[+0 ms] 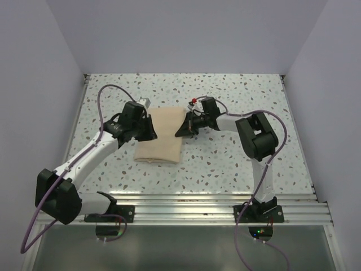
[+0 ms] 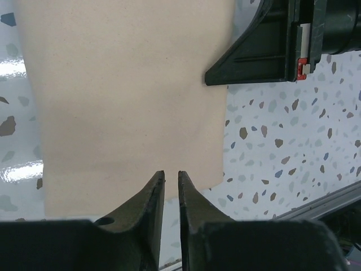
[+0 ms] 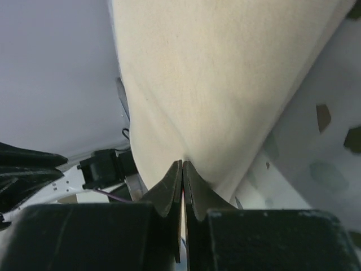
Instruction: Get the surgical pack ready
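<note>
Tan fabric sheet [image 1: 163, 135] on the counter [image 1: 225, 164], a gripper at each side.
The right gripper [image 3: 183, 165] is shut above it, empty; the left gripper [image 2: 171, 176], narrowly parted, holds nothing.

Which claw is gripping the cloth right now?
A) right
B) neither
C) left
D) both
B: the right claw is shut, empty, above the cloth. The left claw has a narrow gap with nothing pinched in it.
</note>
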Available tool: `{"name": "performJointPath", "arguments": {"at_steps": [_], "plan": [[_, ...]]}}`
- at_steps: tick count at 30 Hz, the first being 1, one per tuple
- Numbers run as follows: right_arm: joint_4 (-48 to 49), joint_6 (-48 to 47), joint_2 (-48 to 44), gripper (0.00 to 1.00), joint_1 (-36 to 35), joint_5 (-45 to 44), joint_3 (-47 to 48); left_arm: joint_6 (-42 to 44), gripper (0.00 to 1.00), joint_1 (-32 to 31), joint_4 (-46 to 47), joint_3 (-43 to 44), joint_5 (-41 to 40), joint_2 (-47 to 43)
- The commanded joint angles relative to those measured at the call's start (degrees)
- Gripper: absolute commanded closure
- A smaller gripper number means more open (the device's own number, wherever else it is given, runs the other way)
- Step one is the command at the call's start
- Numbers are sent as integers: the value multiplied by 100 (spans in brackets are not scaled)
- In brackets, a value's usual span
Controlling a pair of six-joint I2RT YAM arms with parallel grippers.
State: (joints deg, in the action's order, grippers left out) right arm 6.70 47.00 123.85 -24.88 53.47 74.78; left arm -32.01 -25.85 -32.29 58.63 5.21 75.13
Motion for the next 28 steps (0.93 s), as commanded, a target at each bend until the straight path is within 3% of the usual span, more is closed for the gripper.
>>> {"name": "performJointPath", "arguments": {"at_steps": [1, 3, 5, 7, 8, 10, 12, 14, 15, 24, 28], "plan": [[-1112, -900, -914, 97, 27, -362, 10, -182, 79, 79, -225, 70, -126, -455], [-2804, -1725, -1353, 96, 36, -1333, 19, -227, 75, 115, -181, -9, -143, -726], [-3445, -1966, -2038, 90, 36, -1926, -347, -306, 70, 167, 37, -229, -39, -894], [-3920, -2098, -2782, 68, 36, -2740, -700, -411, 64, 211, 231, -517, 102, -1044], [-4035, -2107, -2988, 50, 36, -3059, -998, -464, 61, 220, 459, -615, 225, -1088], [-4465, -2125, -3497, 24, 36, -3909, -1185, -665, 49, 220, 662, -896, 270, -1123], [-4772, -2152, -3692, 1, 36, -4195, -1273, -754, 41, 229, 1101, -1247, 331, -1255], [-4853, -2169, -3911, 1, 27, -4266, -1264, -816, 38, 220, 1417, -1415, 340, -1334], [-4827, -2117, -4000, 1, 36, -4284, -1282, -807, 1, 220, 1480, -1494, 375, -1335], [-3617, -1546, -4939, 1, 115, -3397, -2344, -842, 1, 229, 1832, -1854, 595, -1791], [-2878, -1414, -5361, 1, 115, -3317, -2872, -965, 1, 220, 2426, -2241, 944, -2160]]}}
